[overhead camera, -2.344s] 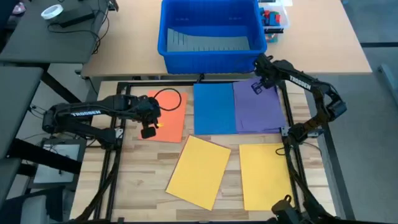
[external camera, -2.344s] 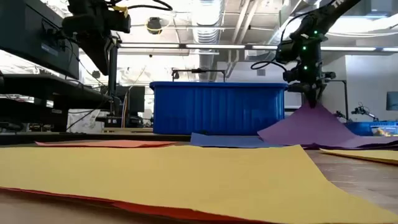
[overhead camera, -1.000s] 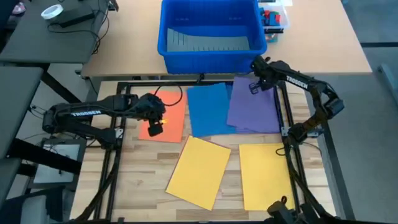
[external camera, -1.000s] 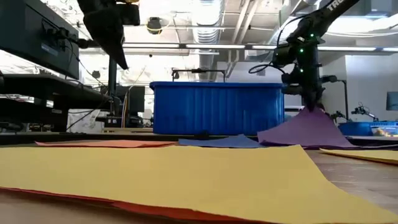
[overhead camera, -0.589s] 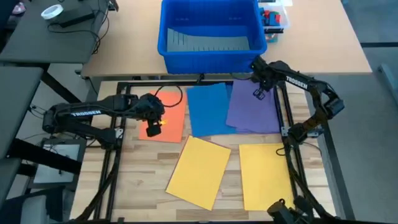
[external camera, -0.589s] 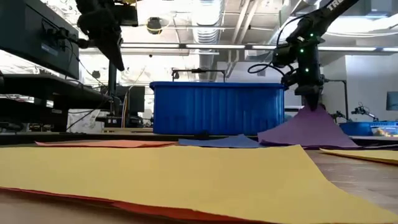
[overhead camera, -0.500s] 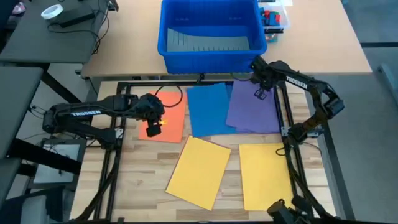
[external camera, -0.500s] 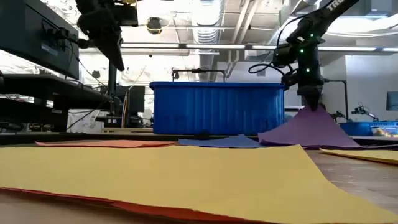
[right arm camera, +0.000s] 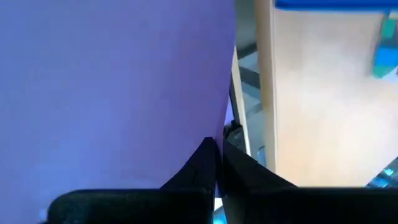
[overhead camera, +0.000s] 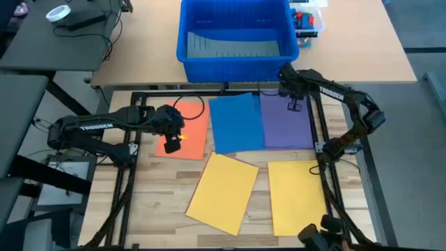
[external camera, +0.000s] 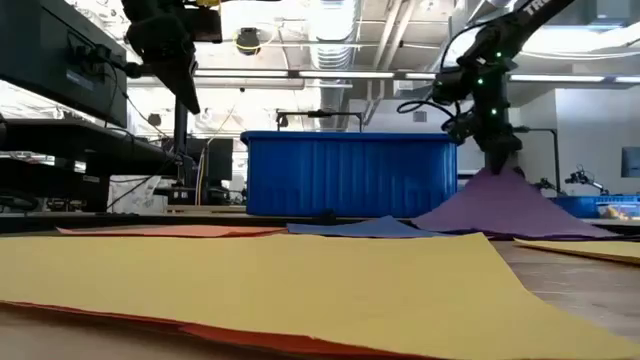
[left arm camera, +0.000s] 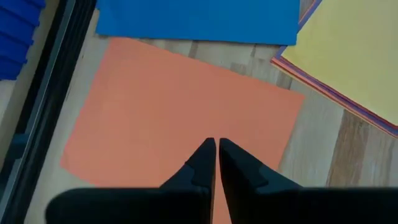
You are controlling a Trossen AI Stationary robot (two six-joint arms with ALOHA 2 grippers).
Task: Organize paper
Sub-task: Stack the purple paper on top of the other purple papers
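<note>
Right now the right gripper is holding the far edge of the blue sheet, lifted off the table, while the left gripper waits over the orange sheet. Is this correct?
Not quite: the right gripper pinches the purple sheet, not the blue sheet, as the right wrist view shows. The left gripper does wait over the orange sheet.

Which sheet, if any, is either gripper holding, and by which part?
The right gripper pinches the purple sheet at its far edge, near the blue bin, lifting it into a peak. The left gripper is shut over the orange sheet, holding nothing.

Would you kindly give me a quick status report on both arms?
Right end effector shut on purple sheet, far edge lifted. Left end effector shut, empty, above orange sheet. Nothing in the way.
</note>
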